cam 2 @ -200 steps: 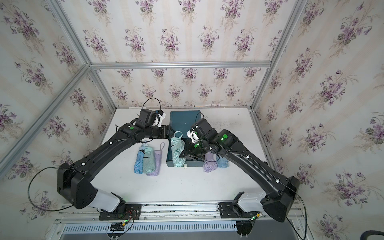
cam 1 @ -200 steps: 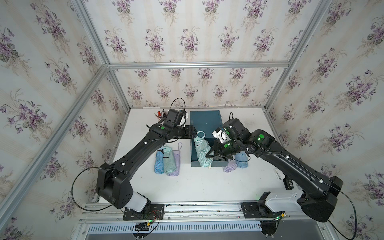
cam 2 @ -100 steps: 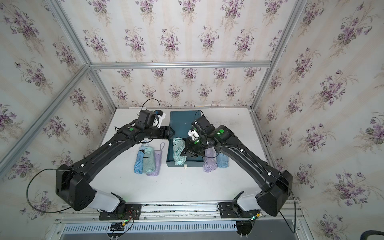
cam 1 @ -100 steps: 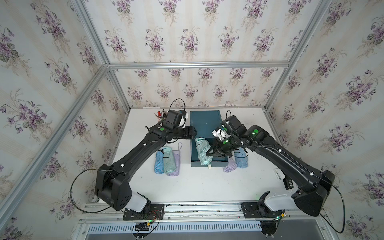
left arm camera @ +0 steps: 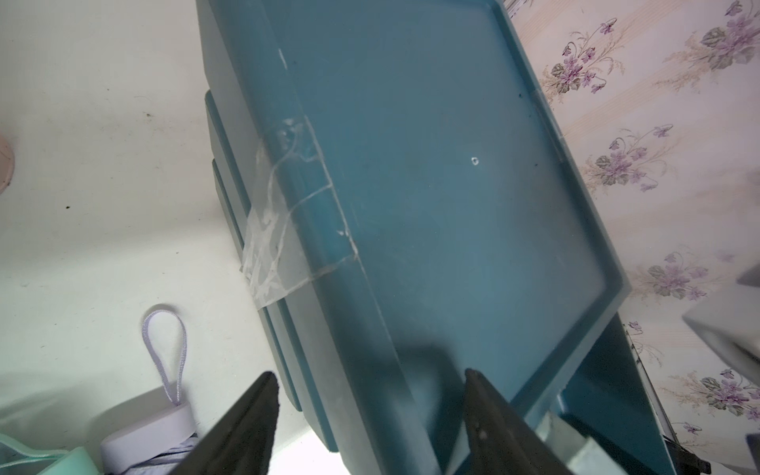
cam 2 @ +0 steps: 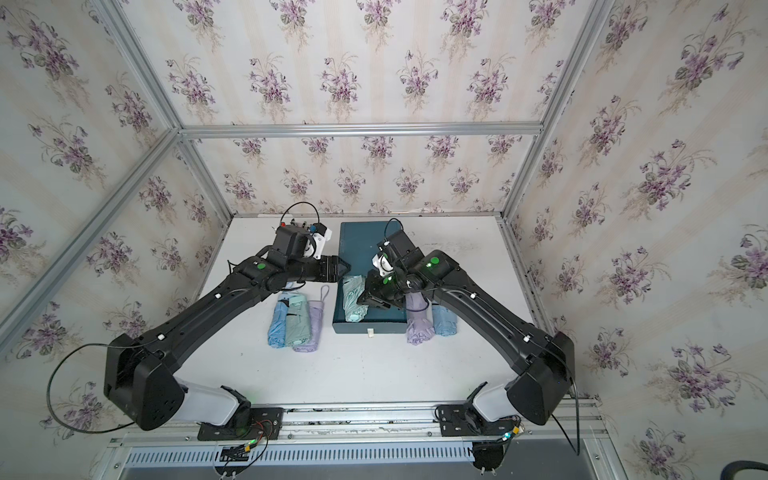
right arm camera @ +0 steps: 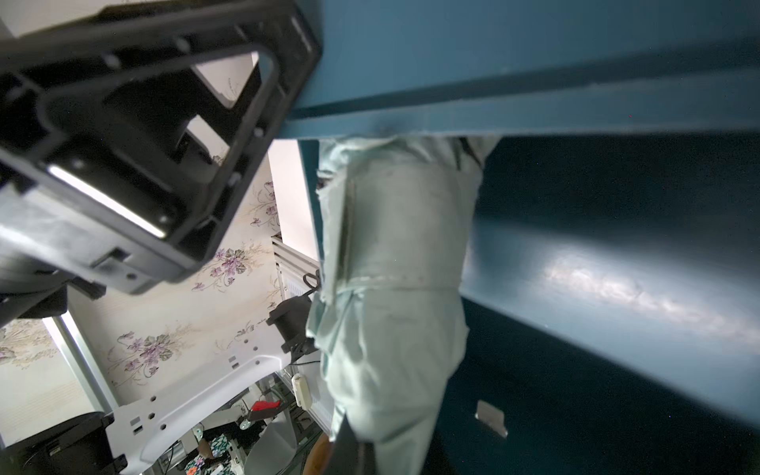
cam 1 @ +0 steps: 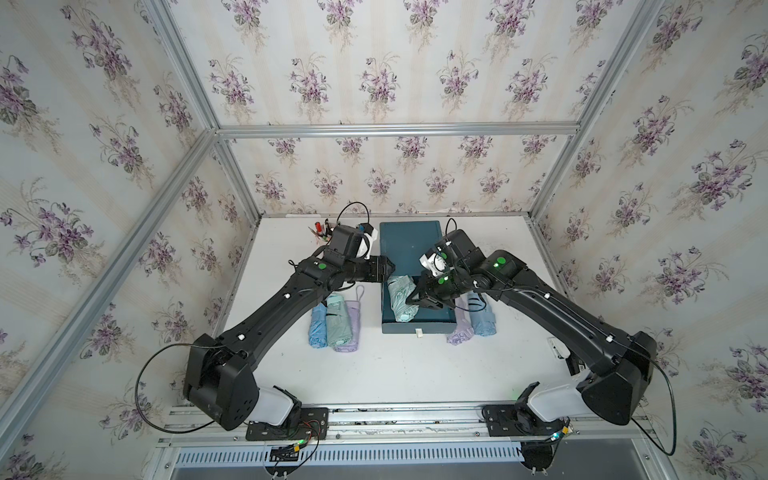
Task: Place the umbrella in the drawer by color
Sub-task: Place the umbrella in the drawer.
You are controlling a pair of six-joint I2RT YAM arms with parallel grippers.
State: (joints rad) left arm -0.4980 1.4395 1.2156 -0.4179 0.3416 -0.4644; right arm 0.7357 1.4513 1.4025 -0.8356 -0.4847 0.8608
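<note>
A: Right hand (cam 1: 415, 300) first. State?

B: Closed, tips down against the mint-green folded fabric umbrella (cam 1: 400, 297). Cannot tell whether a fold is nipped. From the right wrist: same umbrella (right arm camera: 390, 288) lying lengthwise along one side wall inside the pulled-out dark teal plastic drawer (cam 1: 415, 327).

A: Left hand (left arm camera: 370, 411)?

B: Open, empty, poised over the flat top of the dark teal cabinet (left arm camera: 432, 164). In both top views, just beside the umbrella's far end.

A: Progress?

B: Judged as one placement nearly done: down inside the drawer, release not confirmed. Left out on the white surface (cam 1: 395, 365), on the left arm's side: light blue umbrella (cam 1: 318, 332), second mint-green umbrella (cam 1: 338, 320), lilac umbrella (cam 1: 353, 330) with wrist loop, touching side by side. On the right arm's side, against the drawer: second lilac umbrella (cam 1: 460, 334), second light blue umbrella (cam 1: 483, 322), touching.

A: Remaining?

B: Probably: back the right hand off, then fetch the second mint-green one for the same drawer. Homes for blue and lilac not evident here.
</note>
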